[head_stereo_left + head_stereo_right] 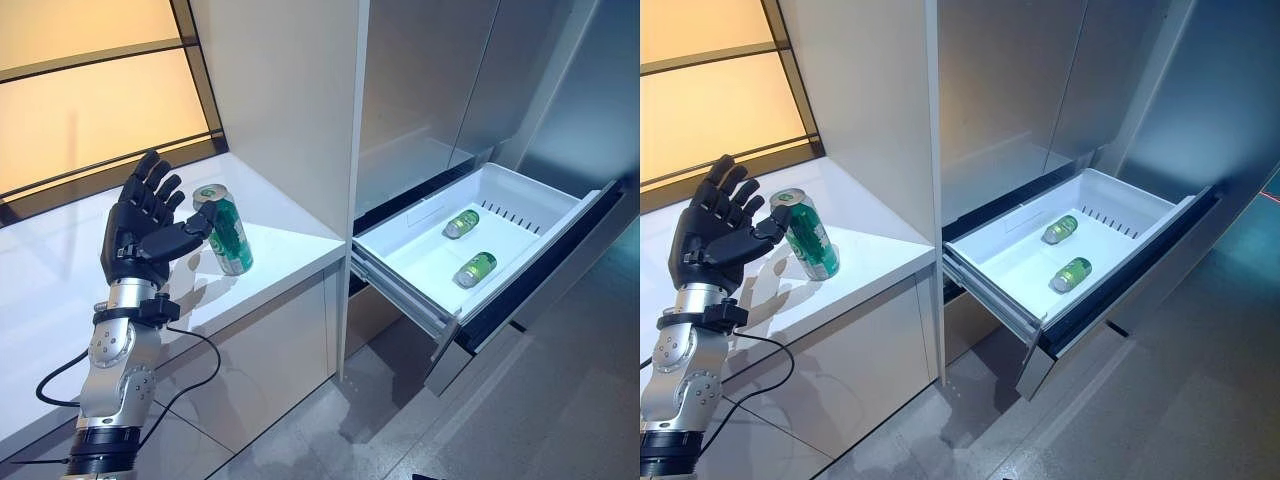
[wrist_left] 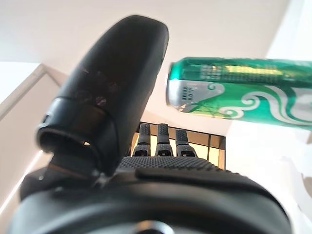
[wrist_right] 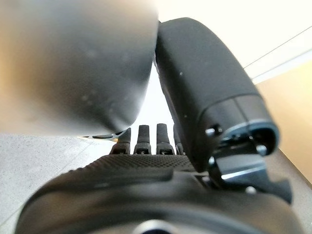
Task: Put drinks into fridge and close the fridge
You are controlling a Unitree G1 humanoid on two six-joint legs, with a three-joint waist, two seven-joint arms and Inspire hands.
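A green drink can [image 1: 228,238] stands slightly tilted on the white counter [image 1: 285,245], left of the fridge. My left hand [image 1: 140,235] is raised just left of the can and is open, with fingers spread and straight. Its thumb [image 2: 117,83] reaches to the can's [image 2: 243,92] upper end, and nothing is curled round it. The fridge's white drawer [image 1: 420,255] is pulled out at lower right, with two more green cans [image 1: 461,224] [image 1: 475,269] lying on their sides in it. My right hand [image 3: 146,190] shows only in the right wrist view, with fingers straight and nothing in it.
A tall white cabinet panel [image 1: 290,90] rises between the counter and the fridge. Grey fridge doors [image 1: 430,80] stand shut above the drawer. An amber window [image 1: 90,100] runs behind the counter. Grey floor [image 1: 520,420] lies below the drawer's dark front.
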